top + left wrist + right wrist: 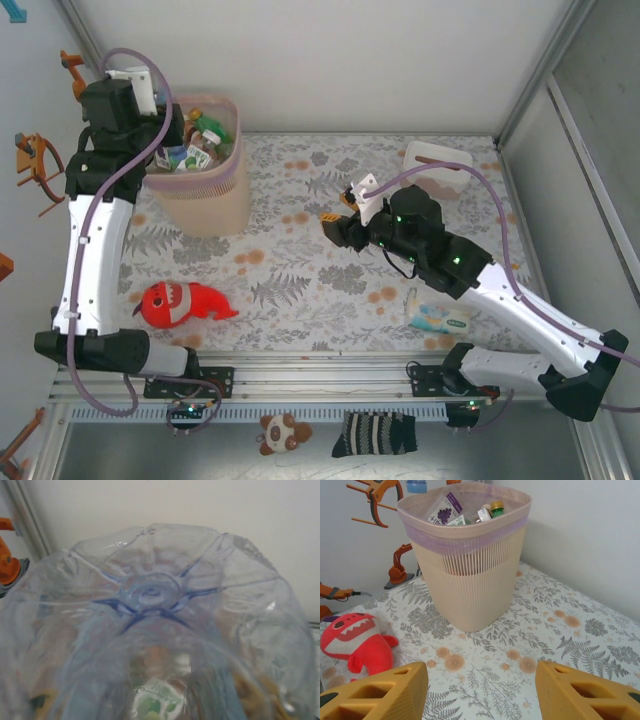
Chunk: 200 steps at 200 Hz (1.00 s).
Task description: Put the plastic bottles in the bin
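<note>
The tall pink-beige bin (205,195) stands at the back left of the table, with several plastic bottles (205,132) and packets inside. My left gripper (165,140) hangs over the bin's left rim. In the left wrist view a clear plastic bottle (150,595) sits base-first right against the camera and hides the fingers; it looks held. My right gripper (335,225) hovers over mid-table, facing the bin (470,580). Its yellow fingers (395,690) stand wide apart, so the right gripper (480,672) is open with nothing between them. Bottle caps (490,510) poke above the rim.
A red plush fish (185,302) lies front left, also in the right wrist view (357,640). A pale wipes pack (440,318) lies by the right arm. A white tissue box (437,165) sits at the back right. Orange tools (40,165) hang on the left wall.
</note>
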Motion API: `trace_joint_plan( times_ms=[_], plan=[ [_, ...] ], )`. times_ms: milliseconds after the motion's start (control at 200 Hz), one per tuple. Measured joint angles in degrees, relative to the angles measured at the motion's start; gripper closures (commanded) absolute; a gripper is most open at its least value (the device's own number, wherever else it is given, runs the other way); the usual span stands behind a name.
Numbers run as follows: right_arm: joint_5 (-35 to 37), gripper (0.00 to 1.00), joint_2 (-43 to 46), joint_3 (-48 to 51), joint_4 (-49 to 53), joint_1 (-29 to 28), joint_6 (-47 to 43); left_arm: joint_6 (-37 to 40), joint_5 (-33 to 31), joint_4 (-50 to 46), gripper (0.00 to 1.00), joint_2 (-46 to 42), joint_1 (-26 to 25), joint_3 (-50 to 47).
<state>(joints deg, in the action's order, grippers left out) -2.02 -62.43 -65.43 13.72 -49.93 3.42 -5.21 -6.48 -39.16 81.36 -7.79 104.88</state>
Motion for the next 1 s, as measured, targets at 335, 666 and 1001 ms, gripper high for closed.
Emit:
trace_joint_plan(
  times_ms=[335, 666, 1001],
  plan=[
    [0.0, 0.42, -0.1, 0.0, 0.0, 0.0, 0.0, 3.4, 0.0, 4.0, 0.64, 8.6, 5.0, -0.2],
    [0.0, 0.42, -0.5, 0.0, 0.0, 0.0, 0.0, 4.2, 1.0, 3.8, 0.63, 19.8, 6.8, 4.0],
    [0.0, 0.42, -0.5, 0.0, 0.0, 0.0, 0.0, 3.9, 2.3, 4.3, 0.55, 21.2, 6.8, 3.2]
  ],
)
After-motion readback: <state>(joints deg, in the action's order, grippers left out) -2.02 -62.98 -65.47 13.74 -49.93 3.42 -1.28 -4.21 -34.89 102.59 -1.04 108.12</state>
